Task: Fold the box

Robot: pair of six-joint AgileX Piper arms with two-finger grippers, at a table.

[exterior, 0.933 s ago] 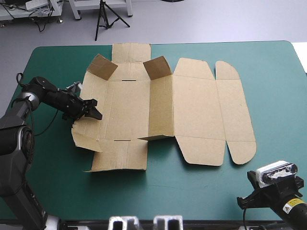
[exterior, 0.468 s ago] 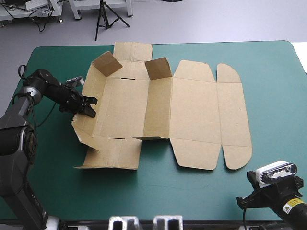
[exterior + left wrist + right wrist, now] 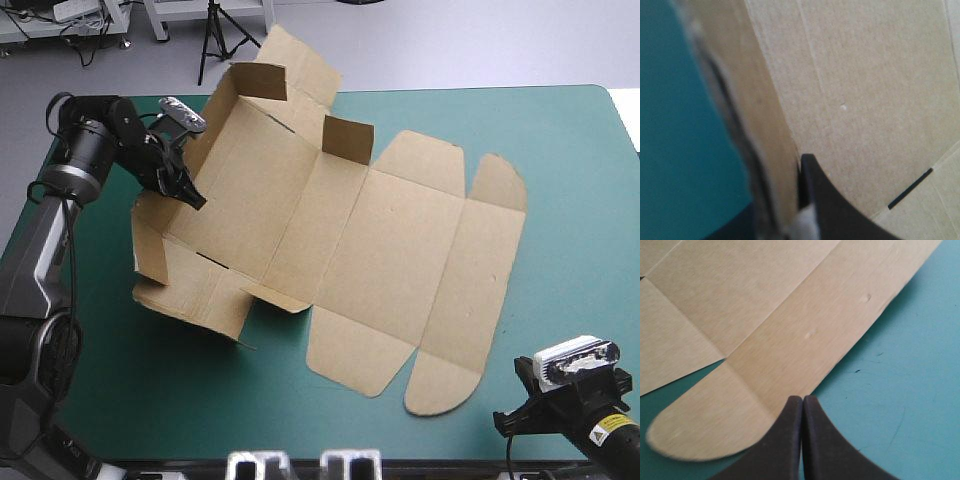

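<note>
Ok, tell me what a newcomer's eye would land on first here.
The big brown box, a cut sheet sprawled across the teal-green table, its left end tilted up off the cover. Next, the left gripper shut on the box's raised left wall. The right gripper sits shut near the table's near right corner, a rounded flap just ahead of it.

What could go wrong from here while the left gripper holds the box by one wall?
1. The left gripper pinches only one wall of the box, whose left side is lifted; the board may slip out or buckle at a crease.
2. The right gripper is shut beside the rounded flap, not gripping it, so nothing pins the sheet and it may slide on the table.
</note>
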